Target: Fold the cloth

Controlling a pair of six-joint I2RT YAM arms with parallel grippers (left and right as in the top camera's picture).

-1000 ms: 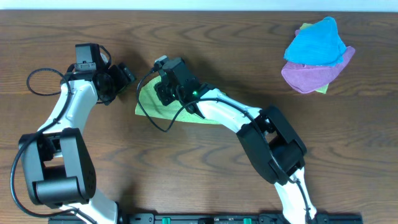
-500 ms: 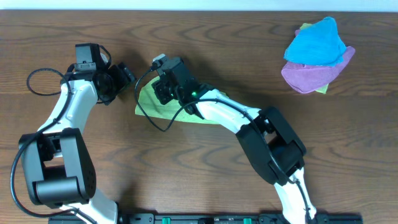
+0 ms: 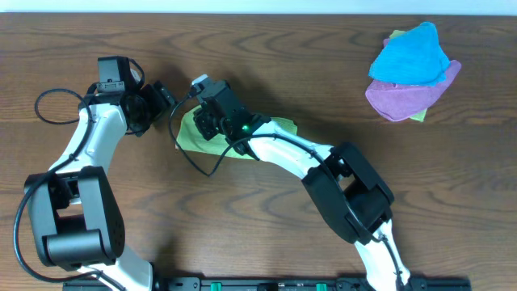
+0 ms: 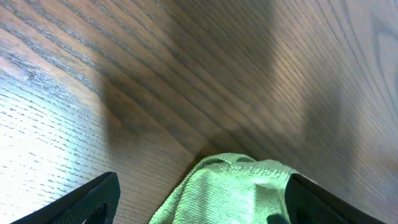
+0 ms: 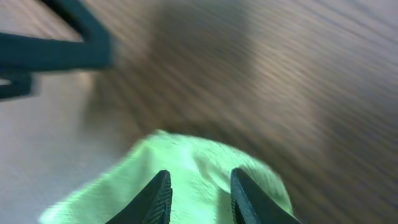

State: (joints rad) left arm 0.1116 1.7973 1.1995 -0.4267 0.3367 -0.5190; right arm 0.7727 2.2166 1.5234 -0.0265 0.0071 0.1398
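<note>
The lime-green cloth (image 3: 191, 136) lies on the wooden table left of centre, mostly covered by my right arm; a strip of it shows further right. My right gripper (image 3: 203, 123) is over its left part. In the right wrist view the fingers (image 5: 198, 198) are part open above a raised ridge of the cloth (image 5: 199, 168). My left gripper (image 3: 164, 99) hovers just left of the cloth's far-left corner. In the left wrist view its fingers (image 4: 202, 208) are wide apart, with the cloth's corner (image 4: 236, 186) between them, not gripped. The white tag is not visible.
A pile of cloths sits at the back right: a bright blue cloth (image 3: 408, 52) on a purple cloth (image 3: 412, 99), with a green edge peeking out beneath. Black cables loop by both arms. The left arm's finger (image 5: 56, 53) shows in the right wrist view.
My right gripper has moved slightly left; the green cloth lies where it was. The left arm has stayed in place.
</note>
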